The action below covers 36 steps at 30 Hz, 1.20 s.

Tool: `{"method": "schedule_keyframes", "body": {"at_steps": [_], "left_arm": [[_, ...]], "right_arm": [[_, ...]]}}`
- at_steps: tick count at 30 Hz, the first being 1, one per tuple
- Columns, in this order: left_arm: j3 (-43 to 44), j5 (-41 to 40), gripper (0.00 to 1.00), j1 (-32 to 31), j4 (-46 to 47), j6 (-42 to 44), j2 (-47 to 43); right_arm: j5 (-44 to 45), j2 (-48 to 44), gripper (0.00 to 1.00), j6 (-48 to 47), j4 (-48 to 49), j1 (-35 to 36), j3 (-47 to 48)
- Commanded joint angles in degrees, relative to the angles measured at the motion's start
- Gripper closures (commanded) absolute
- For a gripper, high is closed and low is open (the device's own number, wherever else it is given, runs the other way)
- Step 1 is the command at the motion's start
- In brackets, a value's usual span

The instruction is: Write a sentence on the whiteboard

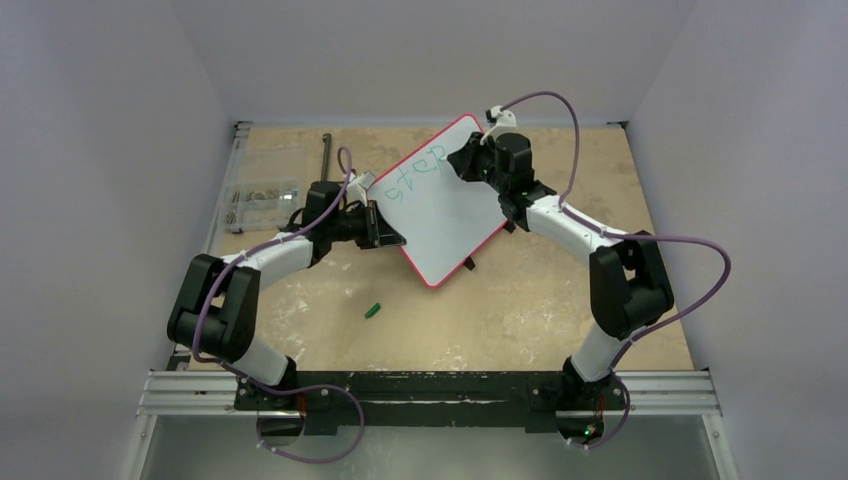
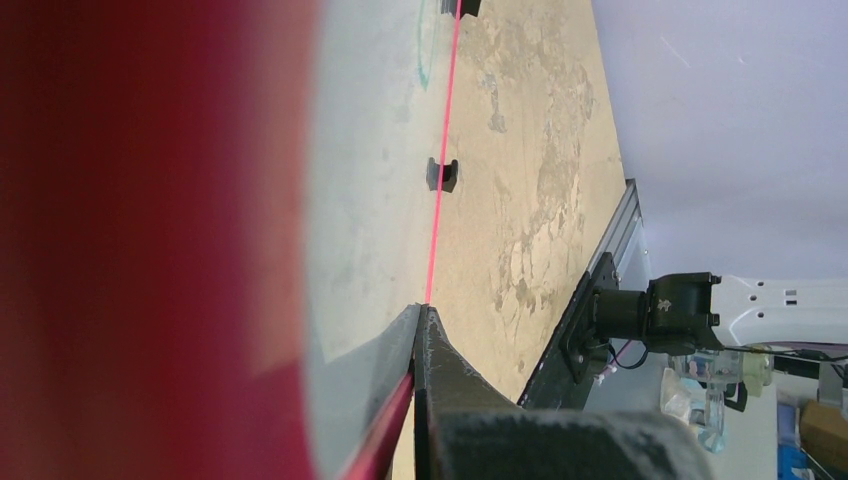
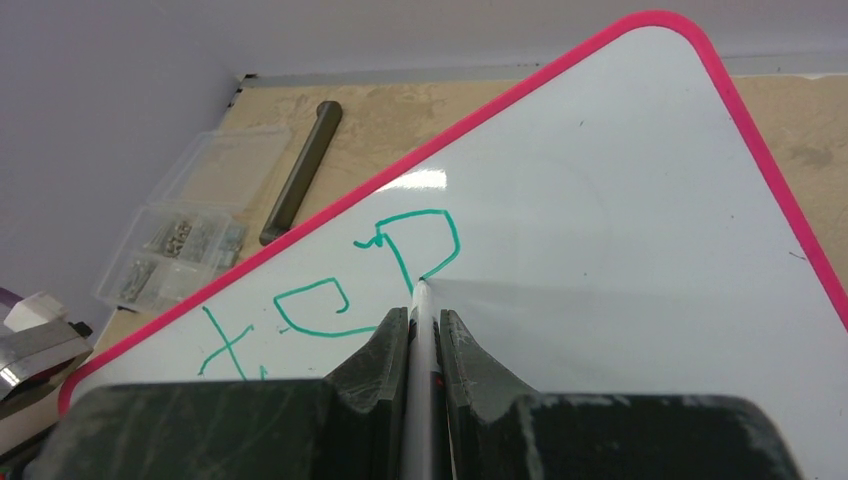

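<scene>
The left gripper [image 1: 383,230] has its jaws closed on the left rim of the whiteboard [image 1: 445,220], which sits skewed mid-tabletop toward the far edge. Stiff, light and slick, it likely needs that edge pinch. The right gripper [image 3: 424,318] pinches a marker [image 3: 423,385], tip on the green sentence [image 3: 398,262].
</scene>
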Motion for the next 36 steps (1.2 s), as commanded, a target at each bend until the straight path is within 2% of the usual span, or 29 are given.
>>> {"method": "schedule_keyframes", "body": {"at_steps": [1,10,23,36], "left_arm": [[1.06,-0.29,1.0,-0.56,-0.49,5.05,-1.66],[1.02,-0.55,1.0,-0.55,-0.83,5.17,-2.16],[1.4,-2.07,1.0,-0.54,-2.23,5.65,-2.03],[0.78,-2.66,0.81,-0.56,-2.28,6.18,-2.7]], "right_arm": [[-4.14,-1.51,1.0,1.11,-0.91,0.57,-0.96],[-5.02,-3.55,1.0,0.53,-1.61,0.57,-1.03],[-4.07,-13.11,1.0,0.93,-4.74,0.5,-2.67],[-3.82,-16.09,1.0,0.89,-5.24,0.53,-4.15]]}}
